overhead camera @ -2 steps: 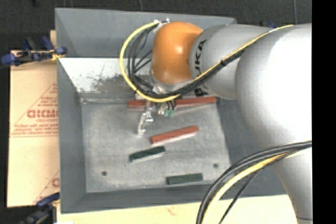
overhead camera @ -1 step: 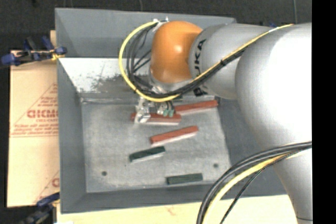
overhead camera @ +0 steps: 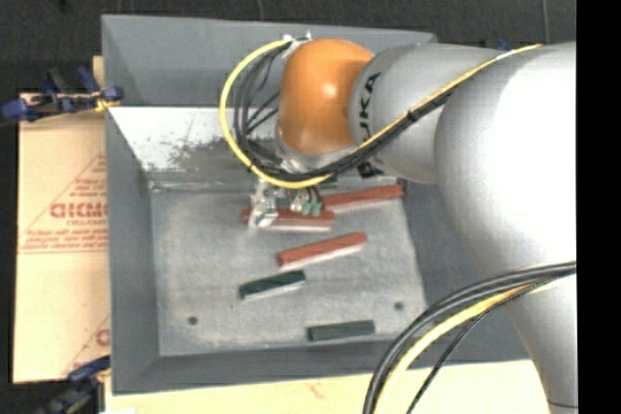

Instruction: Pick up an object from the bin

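At bin (overhead camera: 131,257) rear, hand (overhead camera: 277,210) low over red bar (overhead camera: 306,222); open/closed can't tell.

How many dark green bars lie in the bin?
2: one dark green bar at mid-floor, a second green bar by the near wall. The arm could hide more.

A thin, flat red bar (overhead camera: 309,222) lies on the floor of the bin (overhead camera: 194,247), towards the back wall. Its length runs nearly left to right, and its left end sits beneath the pincer (overhead camera: 272,211).
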Tool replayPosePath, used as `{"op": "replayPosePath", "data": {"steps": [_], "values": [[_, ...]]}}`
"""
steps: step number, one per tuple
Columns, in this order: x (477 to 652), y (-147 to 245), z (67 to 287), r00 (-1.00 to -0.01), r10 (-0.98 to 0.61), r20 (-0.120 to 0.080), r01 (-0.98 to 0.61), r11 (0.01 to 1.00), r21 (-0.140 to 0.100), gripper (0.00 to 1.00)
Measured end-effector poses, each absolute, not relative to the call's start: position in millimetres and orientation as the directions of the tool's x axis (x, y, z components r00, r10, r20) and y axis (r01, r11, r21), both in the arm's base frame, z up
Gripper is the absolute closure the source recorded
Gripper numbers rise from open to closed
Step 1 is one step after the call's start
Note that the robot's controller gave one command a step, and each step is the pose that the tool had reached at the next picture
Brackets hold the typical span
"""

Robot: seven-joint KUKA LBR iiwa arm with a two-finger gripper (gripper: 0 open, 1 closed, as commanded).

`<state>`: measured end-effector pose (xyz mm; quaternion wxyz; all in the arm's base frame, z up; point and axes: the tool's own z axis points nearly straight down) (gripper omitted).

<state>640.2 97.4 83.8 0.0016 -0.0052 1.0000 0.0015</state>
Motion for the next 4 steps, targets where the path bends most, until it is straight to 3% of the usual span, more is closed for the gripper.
{"op": "replayPosePath", "data": {"steps": [1,2,3,4], "values": [[636.3,88,130,-0.999,0.039,0.004,0.039,0.999,0.001,1.00],[640.0,90,167,-0.999,0.045,-0.010,0.045,0.999,0.002,1.00],[634.0,92,199,-1.000,0.025,0.005,0.025,1.000,-0.003,1.00],[634.1,88,252,-1.000,0.010,-0.004,0.010,1.000,-0.002,1.00]]}}
